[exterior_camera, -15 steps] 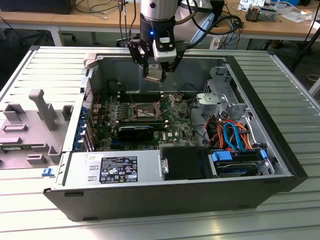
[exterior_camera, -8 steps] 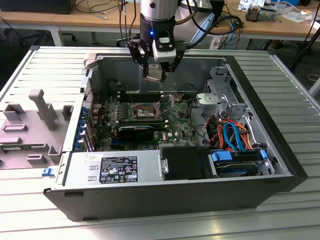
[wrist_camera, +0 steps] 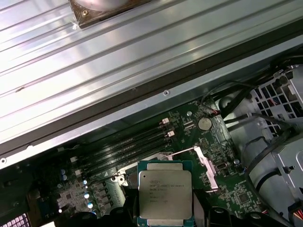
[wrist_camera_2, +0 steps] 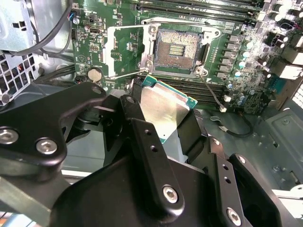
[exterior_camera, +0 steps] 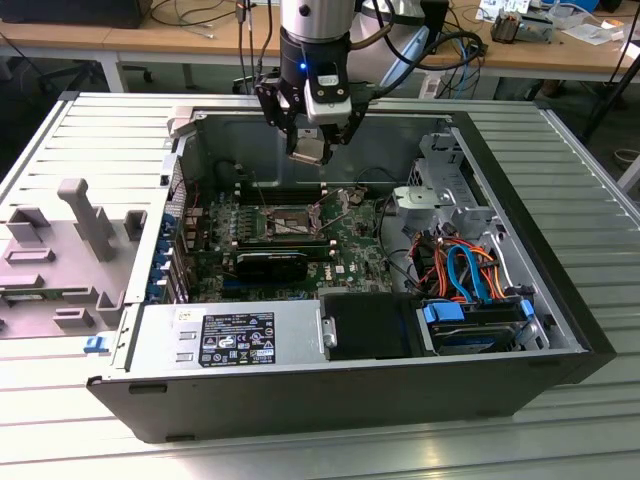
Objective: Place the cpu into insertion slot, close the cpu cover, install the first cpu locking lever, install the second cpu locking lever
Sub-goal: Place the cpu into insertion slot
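My gripper [exterior_camera: 312, 138] hangs over the open computer case, shut on the cpu [exterior_camera: 308, 150], a flat square chip with a dull silver top. In the second wrist view the black fingers [wrist_camera_2: 137, 118] clamp the cpu [wrist_camera_2: 165, 101] by its edges, tilted, a short way above the board. The insertion slot [wrist_camera_2: 177, 49] lies bare, dark-centred with a silver rim, just beyond the chip. The cpu cover [wrist_camera_2: 124, 51] is swung open flat beside the slot. In the exterior view the insertion slot [exterior_camera: 288, 222] sits below and slightly nearer than the gripper. In the first wrist view the cpu [wrist_camera: 164, 189] faces the camera.
Long black memory slots [wrist_camera_2: 222, 92] flank the socket. A black card [exterior_camera: 275, 262] lies just in front of the socket, with a silver power supply [exterior_camera: 230, 335] at the case front. Drive bays with blue and orange cables [exterior_camera: 470, 270] fill the exterior view's right. A grey fixture [exterior_camera: 80, 220] stands outside the case.
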Controlling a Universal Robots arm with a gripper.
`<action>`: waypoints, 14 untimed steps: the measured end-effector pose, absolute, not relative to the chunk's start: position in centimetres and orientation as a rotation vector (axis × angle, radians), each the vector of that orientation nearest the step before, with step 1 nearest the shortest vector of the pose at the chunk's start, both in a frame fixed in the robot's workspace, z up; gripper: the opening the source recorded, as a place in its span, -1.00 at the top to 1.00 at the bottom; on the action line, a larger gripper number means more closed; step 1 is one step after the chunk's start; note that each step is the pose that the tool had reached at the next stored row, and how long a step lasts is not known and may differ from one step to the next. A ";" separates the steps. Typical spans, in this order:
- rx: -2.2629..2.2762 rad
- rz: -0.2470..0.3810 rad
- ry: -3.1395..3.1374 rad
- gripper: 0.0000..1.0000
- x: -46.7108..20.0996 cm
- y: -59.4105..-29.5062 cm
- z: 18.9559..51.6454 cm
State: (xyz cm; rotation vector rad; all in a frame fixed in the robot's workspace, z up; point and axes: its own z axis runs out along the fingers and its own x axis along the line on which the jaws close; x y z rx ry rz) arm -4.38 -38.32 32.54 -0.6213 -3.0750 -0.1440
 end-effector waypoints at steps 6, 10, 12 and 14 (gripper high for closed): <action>-0.636 -0.144 -3.072 -0.09 -4.4 -38.3 32.5; -0.645 -0.144 -3.071 -0.09 -4.3 -38.3 32.5; -0.650 -0.144 -3.070 -0.09 -4.3 -38.3 32.5; -0.652 -0.144 -3.070 -0.09 -4.3 -38.3 32.5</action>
